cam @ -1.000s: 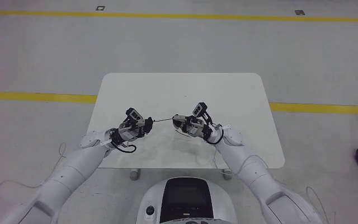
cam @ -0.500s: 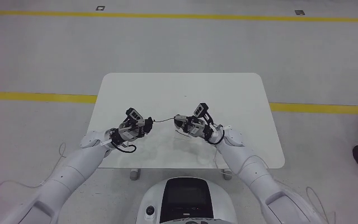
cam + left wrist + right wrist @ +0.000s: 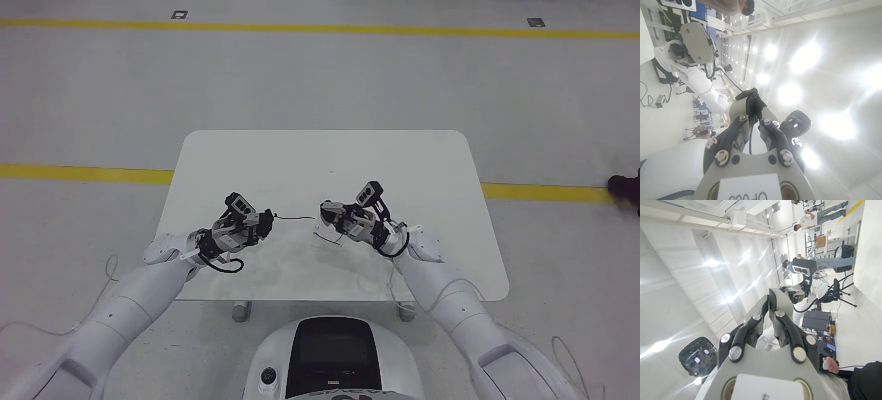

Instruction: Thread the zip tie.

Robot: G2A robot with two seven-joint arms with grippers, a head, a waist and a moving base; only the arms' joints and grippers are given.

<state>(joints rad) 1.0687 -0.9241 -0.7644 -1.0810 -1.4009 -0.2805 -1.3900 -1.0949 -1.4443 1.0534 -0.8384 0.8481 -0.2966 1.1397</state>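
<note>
A thin black zip tie (image 3: 292, 217) sticks out from my left gripper (image 3: 266, 220) toward the middle of the white table (image 3: 400, 160), held above the surface. In the left wrist view the fingers of this gripper (image 3: 753, 103) are shut on the tie's strap (image 3: 751, 132), which runs back between them. My right gripper (image 3: 325, 208) hovers just past the tie's free end, a small gap away from it. In its own wrist view the right gripper (image 3: 769, 303) has its ribbed pads (image 3: 772, 306) pressed together, and no tie shows between them.
Both arms hang over the near half of the table, in front of the robot. The table's far half and both sides are bare white surface. Grey floor with yellow lines surrounds the table.
My right gripper has drawn back to the right, away from the left one. The tie's free end reached it before and now ends short of it. The left gripper has held still.
</note>
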